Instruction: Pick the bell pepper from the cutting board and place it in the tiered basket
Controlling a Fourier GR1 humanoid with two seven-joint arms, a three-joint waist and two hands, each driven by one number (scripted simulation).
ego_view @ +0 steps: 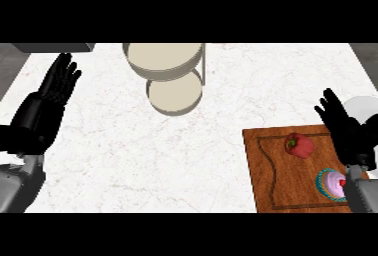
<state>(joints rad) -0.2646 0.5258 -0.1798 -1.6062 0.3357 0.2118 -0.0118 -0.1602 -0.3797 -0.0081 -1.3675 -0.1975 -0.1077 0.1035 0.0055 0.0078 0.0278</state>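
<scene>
Though its stem is green, the bell pepper [300,146] is red.

White marbled worktop [133,160], faint reddish veins. Tiered basket [166,62] at the far edge, about mid-width: two round cream trays, upper one larger in view, lower one showing just nearer. Wooden cutting board [277,170] at the near-right corner, grooved border, long side along the right edge. White round object [363,106] just beyond the board at the right edge, partly hidden, type unclear. Basket and board well apart.
</scene>
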